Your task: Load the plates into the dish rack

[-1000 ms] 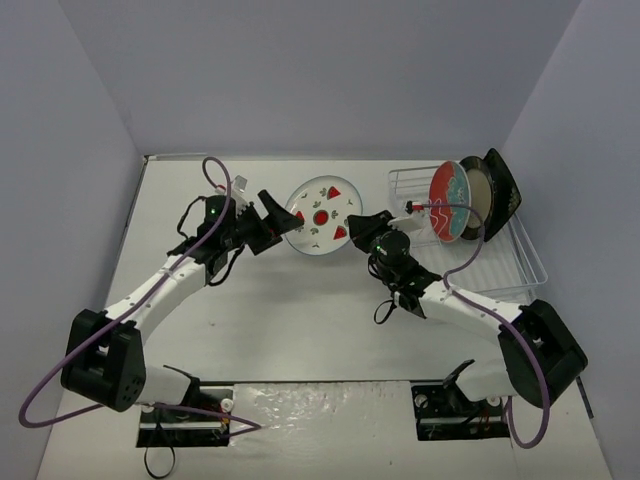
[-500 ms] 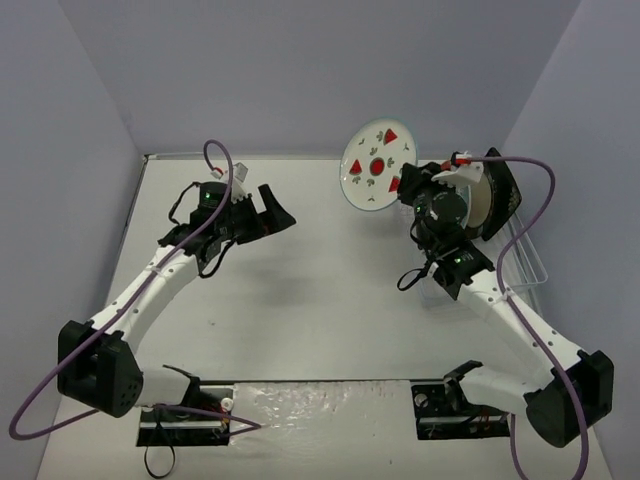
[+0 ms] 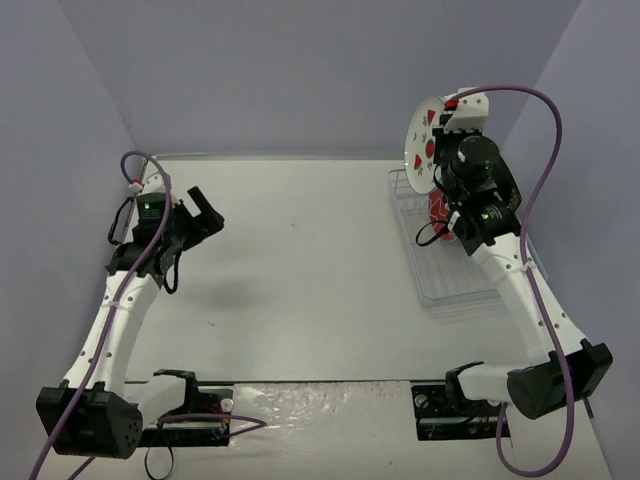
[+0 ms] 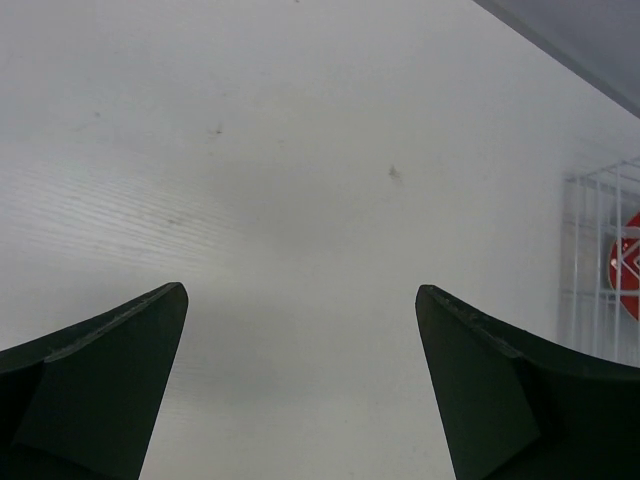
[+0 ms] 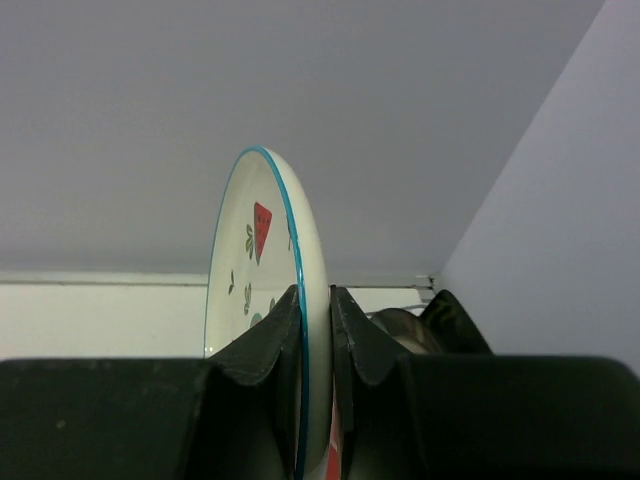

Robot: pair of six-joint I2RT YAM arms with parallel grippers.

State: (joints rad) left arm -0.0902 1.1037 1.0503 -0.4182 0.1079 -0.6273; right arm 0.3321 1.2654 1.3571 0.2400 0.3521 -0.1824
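We see the right gripper [image 5: 315, 318] clamped on the watermelon plate [image 5: 272, 250], one black finger pressed to each face near the plate's lower edge. The plate stands on edge, upright, its blue rim running up between the fingers and a red slice showing on its left face. From above, the right arm reaches toward 1 o'clock on the table [image 3: 300, 280]. It holds the watermelon plate [image 3: 424, 140] raised over the far end of the rack [image 3: 470, 298], apart from the wires. The rack lies along the 3 o'clock side of the table, and its near half shows bare tray and tines. A red plate [image 3: 438, 208] stands in its far half, mostly hidden by the arm. In the right wrist view, just past the right finger at about 4 o'clock from the held plate, a pale plate [image 5: 398, 325] and a dark plate [image 5: 455, 318] show only as slivers. We cannot tell which slots they sit in. The left gripper [image 3: 205, 215] hangs over the table at 9 o'clock, well apart from the rack. Its own camera shows its fingers spread wide [image 4: 300, 295] with only bare tabletop between them. A corner of the rack [image 4: 590, 250] and a bit of the red plate [image 4: 628, 278] sit at 3 o'clock in that view.
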